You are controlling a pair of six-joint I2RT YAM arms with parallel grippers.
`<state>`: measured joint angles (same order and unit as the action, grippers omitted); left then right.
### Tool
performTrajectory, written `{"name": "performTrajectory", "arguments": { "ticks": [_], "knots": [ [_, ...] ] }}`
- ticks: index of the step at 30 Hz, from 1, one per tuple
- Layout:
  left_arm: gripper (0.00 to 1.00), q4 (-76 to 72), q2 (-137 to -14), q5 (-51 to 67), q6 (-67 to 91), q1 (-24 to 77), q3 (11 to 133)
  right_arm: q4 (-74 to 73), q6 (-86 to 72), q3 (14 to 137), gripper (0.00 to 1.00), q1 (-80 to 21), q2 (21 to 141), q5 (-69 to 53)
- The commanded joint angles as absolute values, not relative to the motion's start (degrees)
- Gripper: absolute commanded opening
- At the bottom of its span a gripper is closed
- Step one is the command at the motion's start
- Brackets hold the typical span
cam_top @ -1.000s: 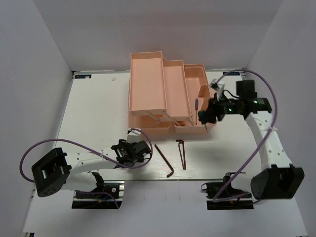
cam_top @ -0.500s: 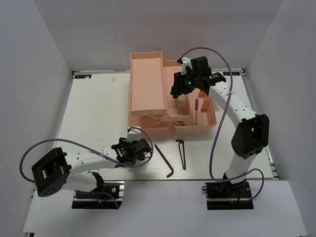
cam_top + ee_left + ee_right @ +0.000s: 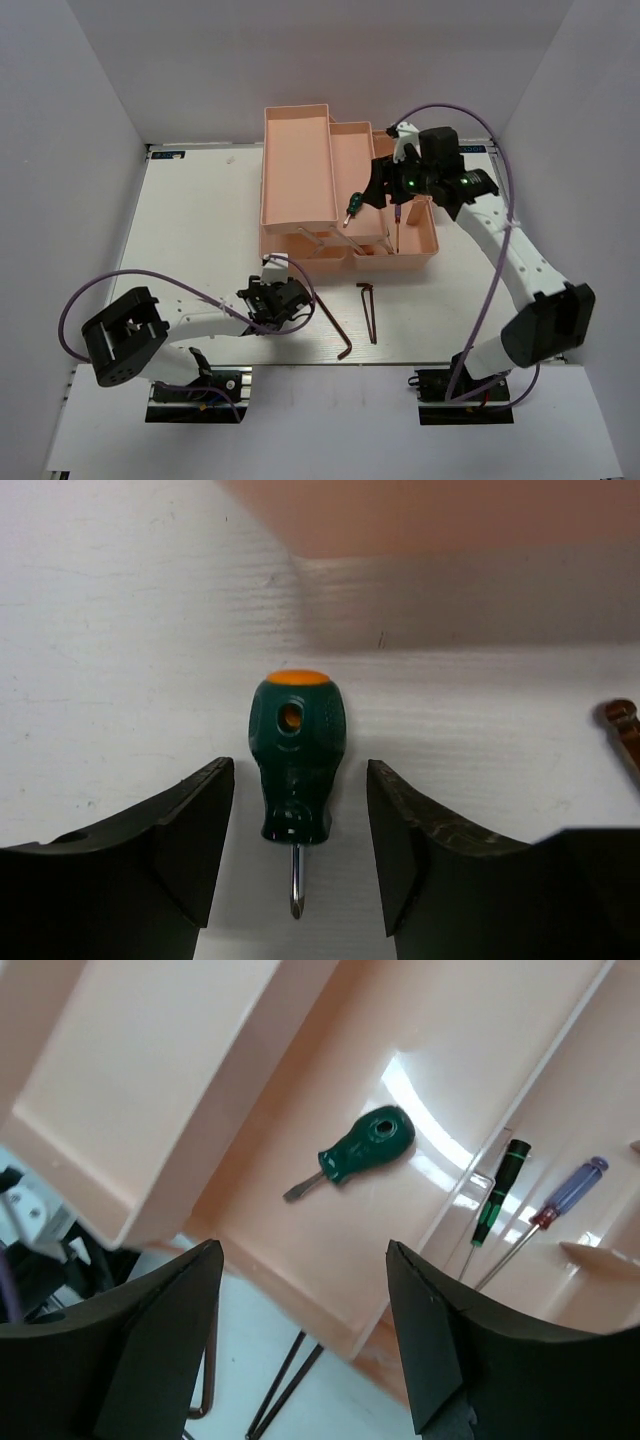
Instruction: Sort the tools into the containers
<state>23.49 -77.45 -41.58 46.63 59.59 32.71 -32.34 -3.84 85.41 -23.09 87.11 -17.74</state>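
Left wrist view: a stubby green screwdriver (image 3: 298, 750) with an orange cap lies flat on the white tabletop (image 3: 120, 630), cap toward the toolbox (image 3: 430, 520) and tip toward the camera. It sits between the two fingers (image 3: 195, 830) of the left claw (image 3: 298, 780). The claw stands open with a gap on either side of the handle (nothing gripped, no contact visible). The toolbox, salmon-pink, appears only as a blurred edge across the top. The end of the nearer hex key (image 3: 622, 730) shows at the right margin.

Right wrist view: a second green screwdriver (image 3: 365, 1148) rests on the floor of the middle tray (image 3: 420, 1030). In the compartment just beside that tray lie a thin driver with a black-and-green handle (image 3: 497, 1200) and a blue-handled driver (image 3: 572, 1188) with a red collar. The right claw (image 3: 302, 1250) hangs above the tray, its jaws wide apart and empty.

Top external view: the toolbox (image 3: 297, 170) stands opened out at the far middle of the tabletop, with the right claw (image 3: 380, 193) over its middle tray. The left claw (image 3: 272, 300) is low on the tabletop, just in front of the toolbox. To its right lie the nearer hex key (image 3: 332, 320) and two more hex keys lying together (all dark and L-shaped), close to the first but apart from it.
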Motion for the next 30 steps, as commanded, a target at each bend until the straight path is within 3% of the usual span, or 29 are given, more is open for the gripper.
{"name": "performTrajectory", "arguments": {
  "ticks": [1,4,5,8,9,10,11,13,15,16,17,20,21,25,30],
  "knots": [
    [0.65,18.5,-78.8,-44.3,46.2,58.7,31.6,-29.7,-3.3,80.1,0.73,-22.0,79.9,-20.0],
    [0.51,17.9,-79.6,-43.8,46.2,58.0,31.1,-29.5,-2.8,76.0,0.73,-21.4,76.8,-20.8],
    [0.4,17.2,-80.2,-43.1,46.2,58.0,31.1,-30.0,-2.6,75.6,0.73,-21.2,75.7,-20.9],
    [0.25,17.2,-79.6,-42.5,46.2,58.0,30.6,-31.5,-1.7,73.3,0.73,-20.3,73.0,-21.4],
    [0.15,17.2,-78.4,-42.5,46.2,58.0,30.6,-31.7,-1.1,72.4,0.73,-20.1,72.4,-21.6],
    [0.12,18.2,-77.5,-42.5,46.2,58.6,30.6,-32.4,-0.3,72.0,0.85,-20.0,72.0,-22.0],
    [0.09,19.0,-76.5,-42.5,45.6,59.2,31.5,-33.3,1.5,71.0,0.91,-19.8,71.5,-21.8],
    [0.0,21.4,-73.7,-39.6,43.6,59.9,33.0,-34.6,5.1,69.2,0.91,-19.5,69.1,-21.9],
    [0.0,18.9,-67.1,-32.1,34.8,61.4,33.7,-35.6,10.2,65.5,0.91,-19.6,65.8,-22.1],
    [0.0,16.9,-64.4,-28.3,30.7,62.0,33.7,-37.9,11.6,64.8,0.86,-19.5,65.0,-24.1],
    [0.0,15.2,-58.9,-20.0,24.0,62.8,33.7,-38.8,12.9,62.9,0.58,-19.5,63.9,-24.5],
    [0.0,11.3,-54.3,-3.7,17.1,64.2,36.2,-42.1,16.1,59.0,0.0,-19.4,61.7,-26.2],
    [0.0,11.3,-54.3,0.8,14.2,65.0,40.0,-42.2,16.3,56.3,0.0,-19.5,60.7,-26.3],
    [0.0,13.5,-61.4,1.1,10.5,66.6,51.6,-41.2,16.7,51.8,0.0,-19.6,59.0,-27.1],
    [0.0,9.8,-72.0,-11.0,10.2,65.4,66.2,-41.5,17.5,46.9,0.0,-19.4,56.5,-27.8]
  ]
}}
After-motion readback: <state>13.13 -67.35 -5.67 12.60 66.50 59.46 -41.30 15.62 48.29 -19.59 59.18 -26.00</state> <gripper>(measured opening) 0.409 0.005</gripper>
